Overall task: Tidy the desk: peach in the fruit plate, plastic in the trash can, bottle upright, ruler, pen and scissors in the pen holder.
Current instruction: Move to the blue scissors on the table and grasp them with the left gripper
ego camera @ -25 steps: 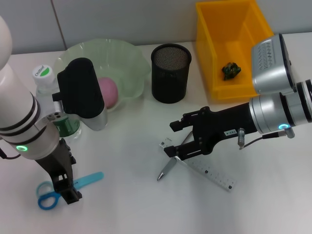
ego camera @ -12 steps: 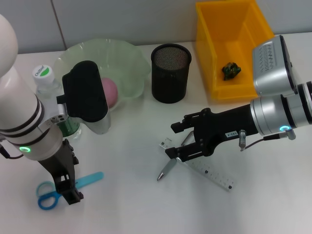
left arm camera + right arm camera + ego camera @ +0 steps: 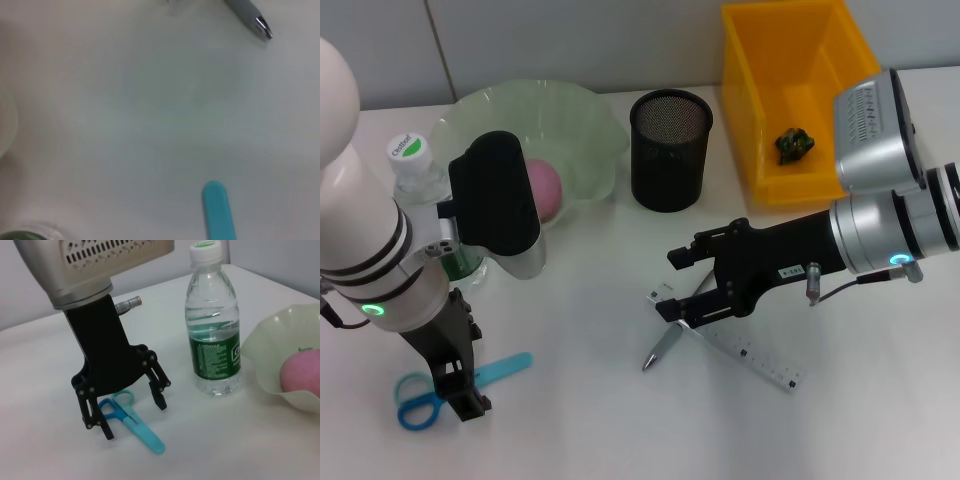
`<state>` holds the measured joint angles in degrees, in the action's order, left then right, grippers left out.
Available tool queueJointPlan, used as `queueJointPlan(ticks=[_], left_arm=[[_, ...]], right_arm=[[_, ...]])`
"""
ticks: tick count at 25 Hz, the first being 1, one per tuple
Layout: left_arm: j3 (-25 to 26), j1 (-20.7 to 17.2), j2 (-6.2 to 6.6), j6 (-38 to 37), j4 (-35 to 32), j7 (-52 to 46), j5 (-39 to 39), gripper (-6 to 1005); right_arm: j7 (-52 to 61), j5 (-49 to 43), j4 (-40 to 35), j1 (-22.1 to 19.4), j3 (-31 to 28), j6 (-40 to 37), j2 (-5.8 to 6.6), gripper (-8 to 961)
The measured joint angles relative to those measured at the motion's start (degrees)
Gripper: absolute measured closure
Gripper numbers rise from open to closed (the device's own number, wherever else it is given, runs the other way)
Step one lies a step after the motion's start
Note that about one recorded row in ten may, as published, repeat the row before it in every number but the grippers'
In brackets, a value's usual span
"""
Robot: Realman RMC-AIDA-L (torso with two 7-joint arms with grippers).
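The blue scissors (image 3: pixel 490 372) lie flat at the front left. My left gripper (image 3: pixel 458 392) stands over their handle end, open, fingers on either side; this shows in the right wrist view (image 3: pixel 132 415) with the scissors (image 3: pixel 135 426). My right gripper (image 3: pixel 676 286) is open, low over the far end of the clear ruler (image 3: pixel 748 354) and the grey pen (image 3: pixel 661 349). The pink peach (image 3: pixel 544 188) is in the green fruit plate (image 3: pixel 588 122). The bottle (image 3: pixel 214 335) stands upright. The black mesh pen holder (image 3: pixel 670 150) is empty. A dark plastic scrap (image 3: pixel 794 144) lies in the yellow bin (image 3: pixel 745 110).
The left wrist view shows the scissors' blade tip (image 3: pixel 219 212) and the pen tip (image 3: pixel 252 20) on the white desk. The bottle stands close behind my left arm. The bin stands at the back right.
My left arm has shifted slightly, its gripper staying at the scissors. My right gripper has hardly moved over the ruler and pen.
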<state>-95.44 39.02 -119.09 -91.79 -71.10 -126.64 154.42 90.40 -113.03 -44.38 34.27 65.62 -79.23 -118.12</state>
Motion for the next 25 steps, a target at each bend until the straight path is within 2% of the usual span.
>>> queueJointPlan(ticks=[7,13,17,25], left_arm=[[0.0,-0.1,0.0,1.2,1.3,0.1,-0.1,170],[0.0,0.2,0.0,2.3,2.8,0.2,-0.2,356],[0.0,0.2,0.0,2.4,2.9,0.2,-0.3,367],[-1.0,0.3,0.0,2.4,2.9,0.2,-0.3,470]], right_arm=[[-0.1,0.0,0.4,0.3,0.2,0.3,0.0,211],[-0.2,0.0,0.5,0.4,0.2,0.3,0.0,210],[-0.3,0.0,0.5,0.4,0.2,0.3,0.0,210],[-0.3,0.0,0.5,0.4,0.1,0.3,0.0,210]])
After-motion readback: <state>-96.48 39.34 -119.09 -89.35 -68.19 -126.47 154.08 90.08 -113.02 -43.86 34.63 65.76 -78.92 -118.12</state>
